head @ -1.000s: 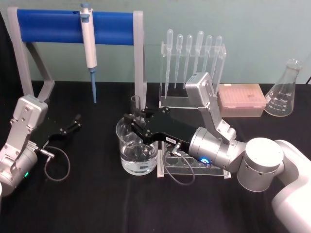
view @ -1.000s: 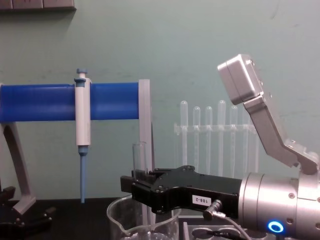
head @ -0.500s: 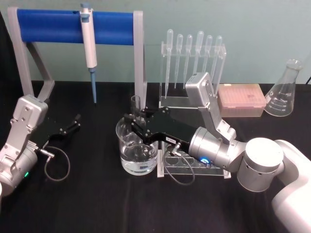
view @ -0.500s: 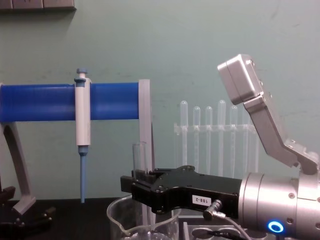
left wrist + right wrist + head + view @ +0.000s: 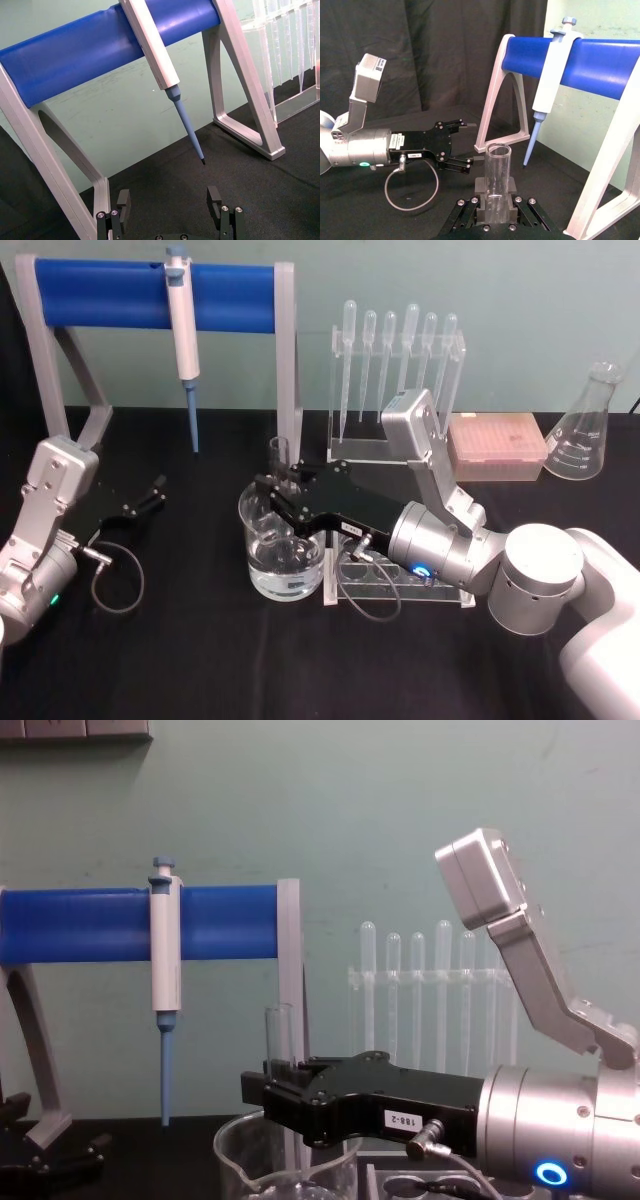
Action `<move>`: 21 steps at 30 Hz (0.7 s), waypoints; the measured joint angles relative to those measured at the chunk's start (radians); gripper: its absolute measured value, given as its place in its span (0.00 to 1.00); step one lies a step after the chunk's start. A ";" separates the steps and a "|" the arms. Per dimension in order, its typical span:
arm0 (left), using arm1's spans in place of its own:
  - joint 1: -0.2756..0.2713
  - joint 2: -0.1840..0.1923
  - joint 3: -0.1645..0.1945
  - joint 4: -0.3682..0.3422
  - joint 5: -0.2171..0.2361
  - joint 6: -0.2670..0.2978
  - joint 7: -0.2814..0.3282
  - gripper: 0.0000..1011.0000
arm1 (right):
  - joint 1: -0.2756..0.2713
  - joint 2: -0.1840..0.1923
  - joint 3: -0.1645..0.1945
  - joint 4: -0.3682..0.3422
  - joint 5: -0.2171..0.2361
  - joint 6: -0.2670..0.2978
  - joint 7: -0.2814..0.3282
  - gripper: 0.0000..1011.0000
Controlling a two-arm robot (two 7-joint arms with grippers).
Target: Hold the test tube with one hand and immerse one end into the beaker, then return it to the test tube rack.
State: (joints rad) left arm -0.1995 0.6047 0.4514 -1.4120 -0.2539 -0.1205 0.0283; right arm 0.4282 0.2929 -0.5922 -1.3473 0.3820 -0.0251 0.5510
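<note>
Just right of the beaker (image 5: 250, 523), the clear test tube rack (image 5: 345, 585) lies close by, which should make the return trip a short one. Over the beaker, the right gripper (image 5: 272, 487) reaches in level from the beaker's right, its black jaws clenched on the test tube (image 5: 279, 452) below the rim. That grip keeps the tube upright, with its open mouth above the jaws and its rounded end down inside the beaker's glass wall. A shallow pool of water (image 5: 285, 568) sits at the bottom of the beaker. Whether the tube's tip has reached it cannot be made out, so the dip appears to be at or near its lowest point. A straight lift looks necessary before any sideways move, or the tube could knock the rim. Well to the beaker's left, the left gripper (image 5: 158, 492) rests low over the black table (image 5: 200, 660) with its jaws spread and nothing in them, out of the working arm's way. Behind the beaker stands the blue-barred stand (image 5: 110, 295) with a pipette (image 5: 182, 330) hung on it. Behind the beaker to the right are a row of droppers (image 5: 395, 350), a pink tip box (image 5: 495, 445) and a flask (image 5: 585, 435), none of them in use.
</note>
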 joint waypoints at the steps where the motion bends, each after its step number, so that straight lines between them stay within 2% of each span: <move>1: 0.000 0.000 0.000 0.000 0.000 0.000 0.000 0.99 | 0.000 0.000 0.000 0.000 0.000 0.000 0.000 0.23; 21: 0.000 0.000 0.000 0.000 0.000 0.000 0.000 0.99 | 0.000 0.000 0.000 0.000 0.000 0.000 0.000 0.23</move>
State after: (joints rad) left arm -0.1995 0.6047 0.4514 -1.4120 -0.2539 -0.1206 0.0283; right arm 0.4282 0.2929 -0.5922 -1.3474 0.3820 -0.0251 0.5511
